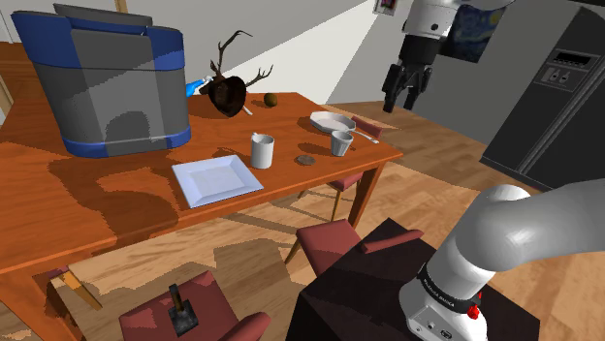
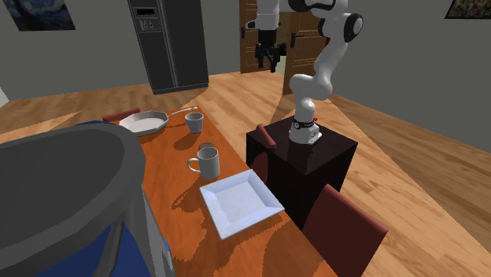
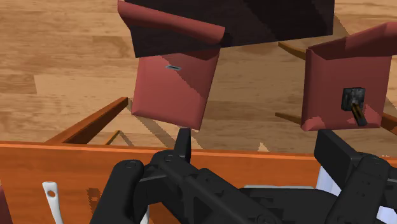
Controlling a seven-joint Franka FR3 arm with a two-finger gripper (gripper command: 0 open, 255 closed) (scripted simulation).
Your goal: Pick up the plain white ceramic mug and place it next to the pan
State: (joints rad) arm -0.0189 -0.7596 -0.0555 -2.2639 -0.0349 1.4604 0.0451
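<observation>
The white mug (image 1: 262, 150) (image 2: 207, 162) stands upright mid-table, its handle turned away from the white plate (image 1: 215, 180) (image 2: 240, 201). Near the table's end lies the pale pan (image 1: 331, 121) (image 2: 144, 122), with a greyer mug (image 1: 341, 143) (image 2: 193, 122) beside it. My gripper (image 1: 402, 94) (image 2: 267, 55) hangs high in the air above the table's edge, well away from both mugs. Its fingers are open and hold nothing. In the wrist view the gripper (image 3: 232, 164) looks down over the table's edge (image 3: 76, 159), and a white handle (image 3: 51, 196) with a hole shows beside the left finger (image 3: 127, 191).
A big blue-and-grey appliance (image 1: 111, 87) fills the table's far end, with an antler trophy (image 1: 231, 89), a small brown ball (image 1: 272, 99) and a brown disc (image 1: 304, 160) nearby. Red chairs (image 1: 334, 237) (image 3: 175, 89) stand by the table and the black stand (image 2: 303, 161). A dark fridge (image 1: 557, 97) is behind.
</observation>
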